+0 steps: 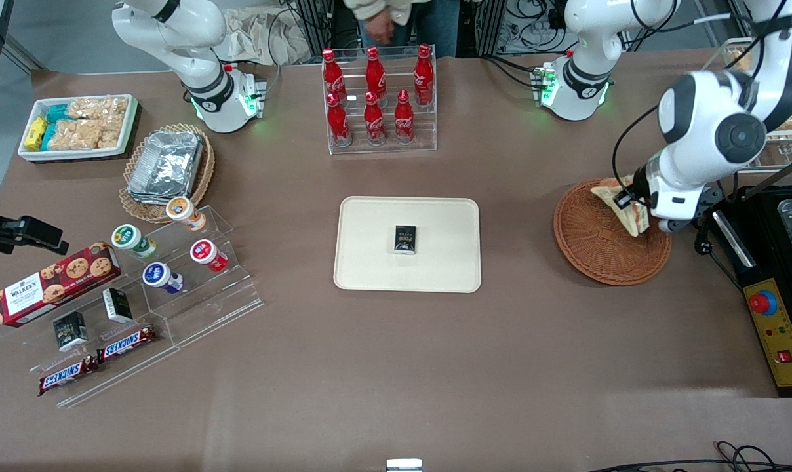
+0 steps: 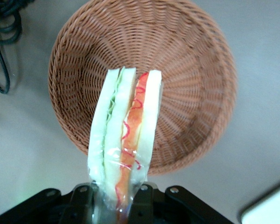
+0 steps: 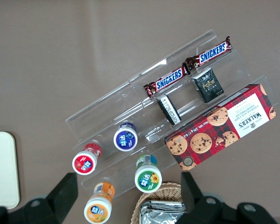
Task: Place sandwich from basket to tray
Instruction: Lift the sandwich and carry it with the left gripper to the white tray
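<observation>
The working arm's hand (image 2: 116,198) hangs above the reddish-brown basket (image 1: 596,252), clenched on the sandwich (image 2: 125,135). The two fingers (image 2: 142,200) press the wrapped wedge from either side at one end, and the rest of it sticks out over the basket's woven bowl, lifted clear of the weave. Along its cut edge I can see white bread, a green layer and an orange-red layer under clear film. From the front, the sandwich (image 1: 622,204) shows tucked beneath the arm's wrist, over the part of the basket nearest the working arm's end of the counter (image 1: 396,367).

The cream tray (image 1: 370,262) lies flat in the middle of the counter, well apart from the basket, toward the parked arm's end from it. A small dark box (image 1: 406,238) sits near the tray's centre. Farther from the front camera than the tray stands a clear rack of red cola bottles (image 1: 376,98).
</observation>
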